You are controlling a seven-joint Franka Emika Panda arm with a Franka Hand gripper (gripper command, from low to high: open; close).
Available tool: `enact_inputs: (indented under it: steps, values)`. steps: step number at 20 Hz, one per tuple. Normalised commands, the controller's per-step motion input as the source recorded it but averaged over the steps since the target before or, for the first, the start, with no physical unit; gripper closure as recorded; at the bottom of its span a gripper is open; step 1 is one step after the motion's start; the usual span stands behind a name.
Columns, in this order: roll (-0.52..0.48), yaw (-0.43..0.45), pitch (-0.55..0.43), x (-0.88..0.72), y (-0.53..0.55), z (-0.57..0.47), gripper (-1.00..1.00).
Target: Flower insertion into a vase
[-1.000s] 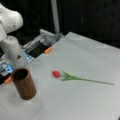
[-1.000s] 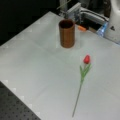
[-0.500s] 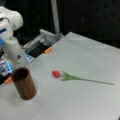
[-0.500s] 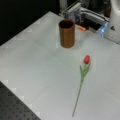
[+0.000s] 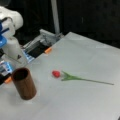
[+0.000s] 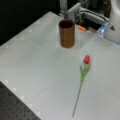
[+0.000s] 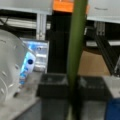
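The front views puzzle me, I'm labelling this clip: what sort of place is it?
Probably a robotics lab bench, not a home. A white table with a perforated black edge holds only a brown vase and a red flower, with metal framing and the white arm behind. The gripper is out of view.

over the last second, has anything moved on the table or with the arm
Only the arm, with the green stem it holds, has shifted a little: its white body at a front view's left sits slightly differently than before. Nothing was taken hold of or let go. The flower lies flat where it was, red head toward the vase, apart from it. The vase stands upright and empty in both front views. The gripper itself does not show.
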Motion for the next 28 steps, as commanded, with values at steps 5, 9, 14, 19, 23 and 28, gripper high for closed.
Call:
enact_inputs:
  steps: [5, 9, 14, 19, 23, 28]
  values:
    - [-0.044, -0.112, 0.751, 0.33, -0.15, 0.33, 1.0]
    - [-0.088, -0.238, 0.789, 0.59, -0.09, 0.3, 1.0]
    - [-0.082, -0.209, 0.676, 0.63, -0.01, 0.19, 1.0]
    - [-0.014, -0.176, 0.457, 0.39, 0.01, 0.03, 1.0]
    - [-0.015, -0.127, 0.33, 0.21, 0.0, -0.12, 1.0]
    - [-0.046, -0.073, 0.315, 0.15, -0.05, -0.09, 1.0]
